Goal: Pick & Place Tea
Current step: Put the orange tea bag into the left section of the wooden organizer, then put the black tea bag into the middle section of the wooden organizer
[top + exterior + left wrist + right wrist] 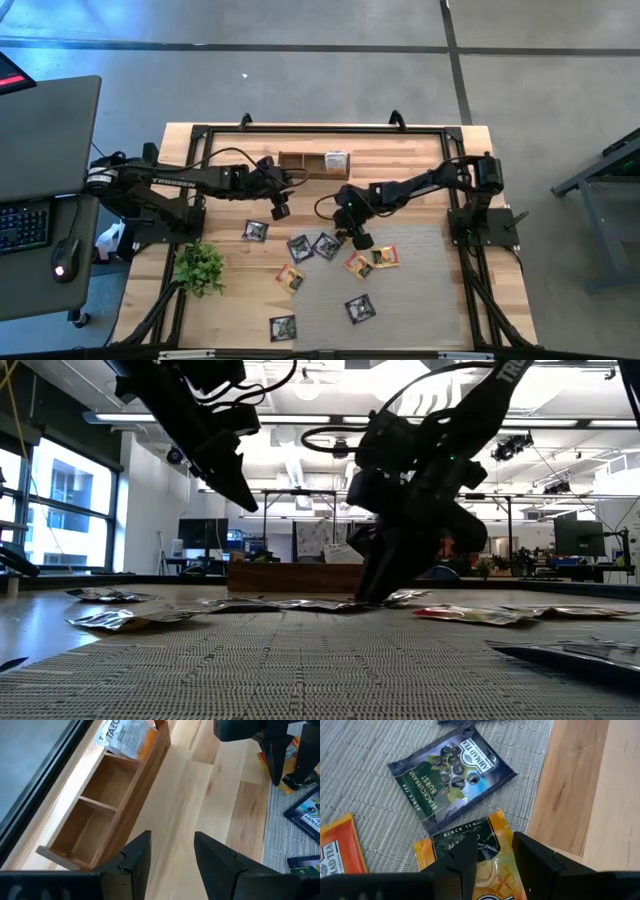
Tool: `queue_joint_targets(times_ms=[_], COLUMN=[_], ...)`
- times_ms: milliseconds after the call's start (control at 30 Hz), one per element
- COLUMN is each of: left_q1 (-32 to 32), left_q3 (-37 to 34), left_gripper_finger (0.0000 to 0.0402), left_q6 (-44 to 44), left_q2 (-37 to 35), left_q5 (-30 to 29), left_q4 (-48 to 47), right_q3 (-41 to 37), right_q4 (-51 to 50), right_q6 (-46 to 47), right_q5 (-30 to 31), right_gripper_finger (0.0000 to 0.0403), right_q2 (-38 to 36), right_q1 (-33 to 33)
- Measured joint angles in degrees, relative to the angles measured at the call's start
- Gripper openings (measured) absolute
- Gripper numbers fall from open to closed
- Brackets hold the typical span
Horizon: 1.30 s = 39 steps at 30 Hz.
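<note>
We count nine tea sachets (283,327) loose on table (420,300), one more in wooden box (312,161). Right gripper (358,240) low, fingers straddling yellow sachet (485,865), grip unclear. Left gripper (280,209) raised, parted, empty.

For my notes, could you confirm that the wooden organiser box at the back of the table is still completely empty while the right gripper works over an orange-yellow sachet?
Not quite: the wooden organiser box is not empty. The left wrist view shows one white-and-orange sachet already in its end compartment; the other compartments in view are empty. The rest holds: the right gripper is down over an orange-yellow sachet on the mat.
</note>
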Motion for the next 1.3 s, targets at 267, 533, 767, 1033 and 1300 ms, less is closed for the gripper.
queue_joint_targets(times_ms=[267,533,767,1033,1300], left_q1=[0.0,-0.1,-0.1,-0.1,-0.1], left_q3=[0.0,0.0,0.1,0.1,0.1], left_gripper_finger=[0.0147,0.0147,0.0147,0.0147,0.0147], left_q6=[1.0,3.7,5.0,4.6,3.6], left_q2=[0.0,0.0,-0.7,-0.7,-0.6], left_q5=[0.0,-0.1,-2.5,-2.3,-1.8], left_q4=[0.1,1.0,0.9,0.0,0.8], right_q3=[-0.1,-0.9,-0.6,-0.5,-0.5], right_q4=[0.0,1.2,15.8,11.7,19.2], right_q6=[2.7,7.2,10.8,5.7,10.0], right_q5=[-3.6,-1.8,27.0,10.3,-1.2], right_gripper_finger=[0.0044,0.0014,0.0006,0.0012,0.0077], right_q2=[0.3,-8.5,-13.4,-13.4,-9.2], right_q1=[-1.1,-0.7,-1.5,-2.6,0.2])
